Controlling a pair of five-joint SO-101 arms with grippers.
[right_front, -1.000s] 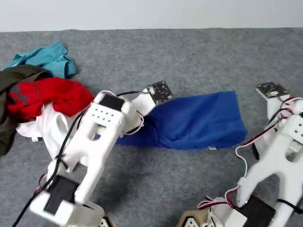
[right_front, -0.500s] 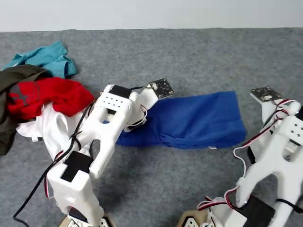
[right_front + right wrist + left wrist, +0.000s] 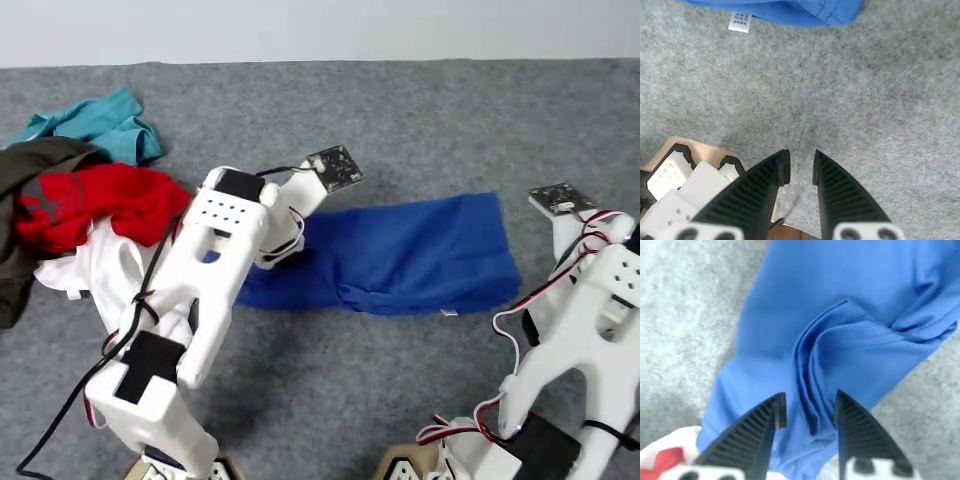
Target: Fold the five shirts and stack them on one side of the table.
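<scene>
Fingers, left wrist view: the left gripper (image 3: 809, 405) is partly open, and a ridge of the blue shirt (image 3: 840, 315) lies between its fingers (image 3: 752, 435). Whether they touch the cloth is hard to tell.
Right wrist view: the right gripper (image 3: 800, 167) is narrowly parted over the bare grey table (image 3: 880, 100), holding nothing. The shirt's hem and white tag (image 3: 740, 21) are in view near the top edge.
High view: the blue shirt lies mid-table, one end hidden under the left arm (image 3: 215, 280). The red shirt (image 3: 110, 205), teal shirt (image 3: 100, 125), dark shirt (image 3: 30, 165) and white shirt (image 3: 105, 265) are heaped at that arm's side. Open table lies beyond.
</scene>
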